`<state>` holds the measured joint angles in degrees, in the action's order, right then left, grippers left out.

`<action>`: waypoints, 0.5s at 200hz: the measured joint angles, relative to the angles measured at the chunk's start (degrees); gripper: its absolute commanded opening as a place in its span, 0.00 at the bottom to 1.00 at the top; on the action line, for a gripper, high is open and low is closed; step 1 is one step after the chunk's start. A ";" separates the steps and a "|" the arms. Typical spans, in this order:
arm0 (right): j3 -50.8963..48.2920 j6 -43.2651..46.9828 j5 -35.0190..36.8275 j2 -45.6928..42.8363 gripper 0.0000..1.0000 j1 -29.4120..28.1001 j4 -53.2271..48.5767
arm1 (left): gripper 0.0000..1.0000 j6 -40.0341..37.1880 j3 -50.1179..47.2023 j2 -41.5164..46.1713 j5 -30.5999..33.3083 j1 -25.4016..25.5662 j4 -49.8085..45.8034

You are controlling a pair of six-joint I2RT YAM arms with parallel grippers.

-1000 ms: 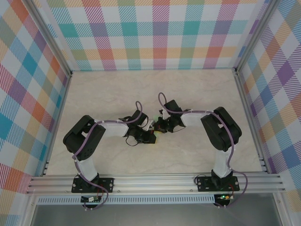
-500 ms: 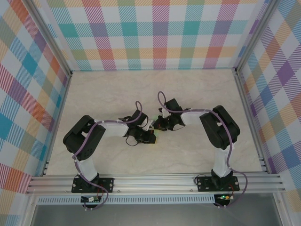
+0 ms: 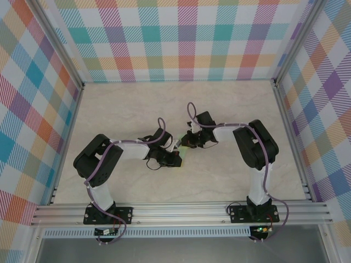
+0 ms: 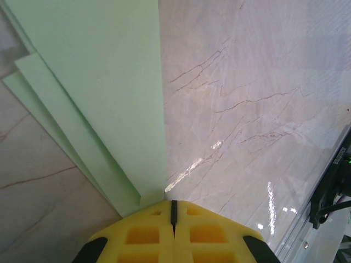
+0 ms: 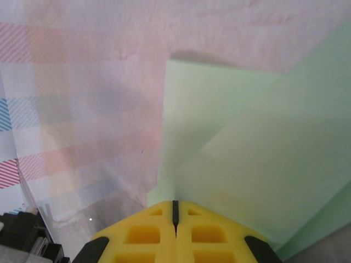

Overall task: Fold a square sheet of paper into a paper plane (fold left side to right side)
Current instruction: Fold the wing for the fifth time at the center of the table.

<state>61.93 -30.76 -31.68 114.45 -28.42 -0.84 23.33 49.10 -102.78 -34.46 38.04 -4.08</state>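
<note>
The pale green sheet of paper [image 4: 109,82] lies on the marble table, folded into several stacked layers with long straight creases. From above, a small sliver of the sheet [image 3: 185,151] shows between the two wrists. My left gripper [image 4: 174,204] is shut, its yellow tips resting at the narrow end of the folded layers. My right gripper [image 5: 175,204] is shut too, its tips down on the paper [image 5: 247,153] beside an angled flap edge. In the top view the left gripper [image 3: 176,158] and right gripper [image 3: 190,144] nearly meet at mid-table.
The marble tabletop [image 3: 131,109] is walled by plaid panels [image 3: 186,38] at the back and both sides. An aluminium rail [image 3: 181,211] runs along the near edge with both arm bases on it.
The right wrist has shifted slightly toward the back over the paper. The left arm has stayed where it was. Both grippers remain shut.
</note>
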 measured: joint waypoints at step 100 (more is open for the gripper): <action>5.33 1.49 -1.20 3.85 0.03 5.77 -0.48 | 0.02 0.00 -0.17 0.22 0.07 -0.09 0.20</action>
<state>67.26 -29.28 -32.88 118.30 -22.65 -1.32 23.33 48.93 -102.56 -34.39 37.95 -3.88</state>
